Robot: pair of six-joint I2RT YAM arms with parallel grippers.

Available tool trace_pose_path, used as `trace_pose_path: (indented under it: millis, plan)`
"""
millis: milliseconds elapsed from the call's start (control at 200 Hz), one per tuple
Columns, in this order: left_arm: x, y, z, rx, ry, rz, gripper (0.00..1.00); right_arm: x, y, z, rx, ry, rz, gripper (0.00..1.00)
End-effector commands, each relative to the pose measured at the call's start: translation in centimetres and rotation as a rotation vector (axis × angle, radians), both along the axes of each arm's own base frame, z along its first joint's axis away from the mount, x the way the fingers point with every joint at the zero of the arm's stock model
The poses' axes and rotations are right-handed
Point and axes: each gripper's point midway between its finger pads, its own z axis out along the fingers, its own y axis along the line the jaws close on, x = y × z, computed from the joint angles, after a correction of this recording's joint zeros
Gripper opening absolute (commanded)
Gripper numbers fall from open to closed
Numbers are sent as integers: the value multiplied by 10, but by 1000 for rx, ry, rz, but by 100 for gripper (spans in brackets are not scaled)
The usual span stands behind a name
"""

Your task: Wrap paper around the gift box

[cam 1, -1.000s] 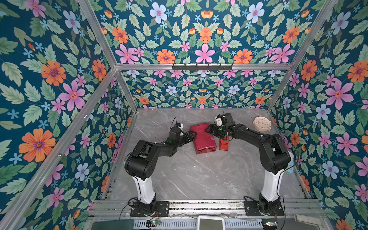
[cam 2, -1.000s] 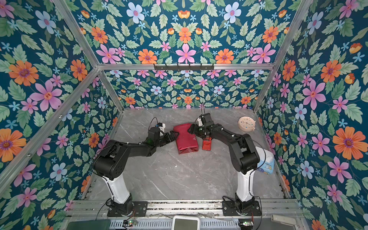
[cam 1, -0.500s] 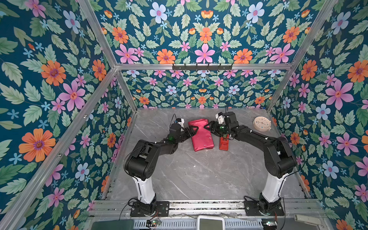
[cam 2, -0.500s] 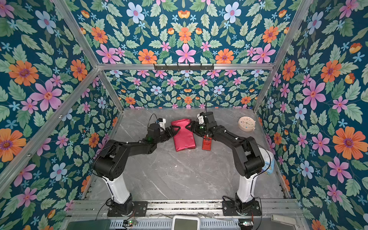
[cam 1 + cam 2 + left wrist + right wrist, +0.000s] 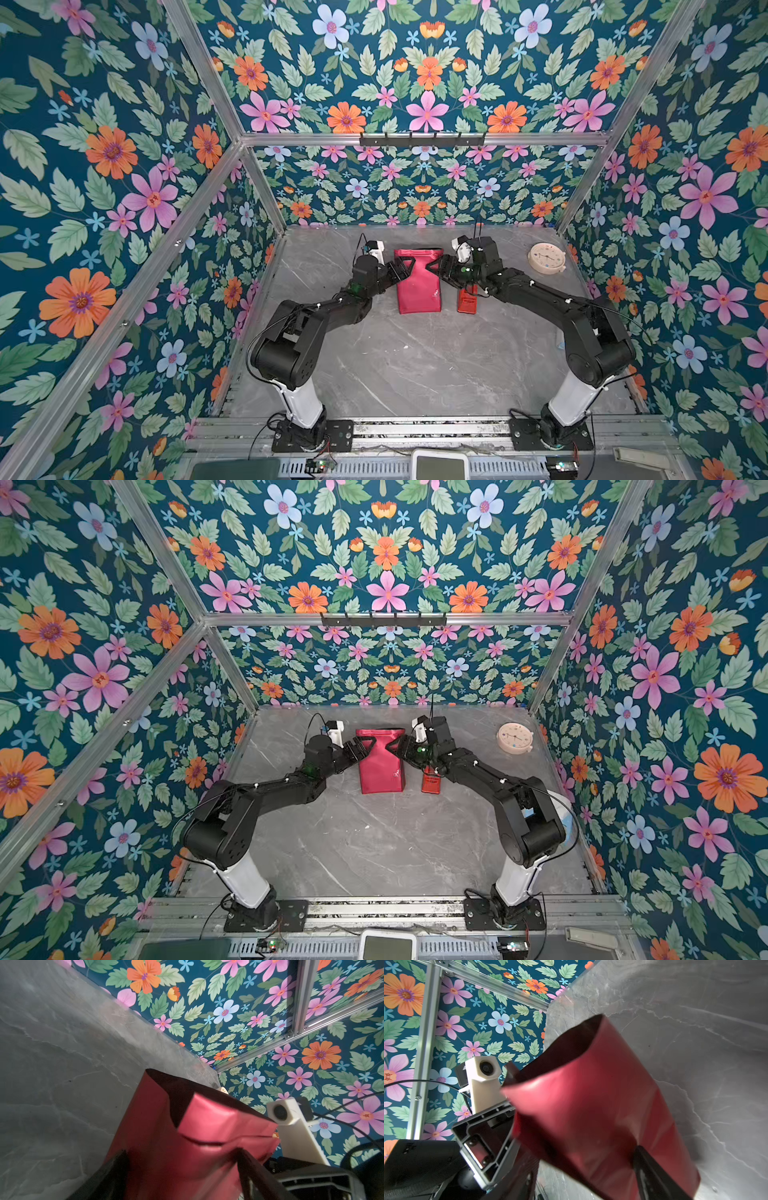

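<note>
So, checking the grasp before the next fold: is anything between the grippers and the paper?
Nothing visible. The left gripper and right gripper both meet the paper's sides directly; the dispenser lies beside the paper, not between.

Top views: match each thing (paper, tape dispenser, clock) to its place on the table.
Things:
1. paper
2. tape dispenser
3. clock

Places:
a. near the far right corner of the table
b. far end between the left gripper and the right gripper
c. just right of the paper, in both top views

Pairs: 1-b, 2-c, 3-a
</note>
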Motion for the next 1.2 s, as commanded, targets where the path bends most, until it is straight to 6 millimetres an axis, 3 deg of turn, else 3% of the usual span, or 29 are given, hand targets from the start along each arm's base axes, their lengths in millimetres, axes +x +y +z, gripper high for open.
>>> trace_pose_path:
  millis: [0,225,565,585,850,1195]
  plan:
    - [-29,-32,31,-84,-57,-202,85,-3,21,43,105,-140,100,72]
    - [-31,-35,33,-75,-65,-209,84,-1,23,53,101,-173,107,72]
    - [-58,-43,13,-41,-41,-221,85,-26,10,14,28,-135,105,72]
    - [-60,-43,12,-38,-42,-222,85,-30,7,25,33,-160,100,72]
    - [-74,-35,-2,-4,-24,-195,86,-44,-12,5,-39,-150,45,74]
    - [-61,-13,-35,191,-7,-103,91,-30,-32,-18,-224,-142,-18,74]
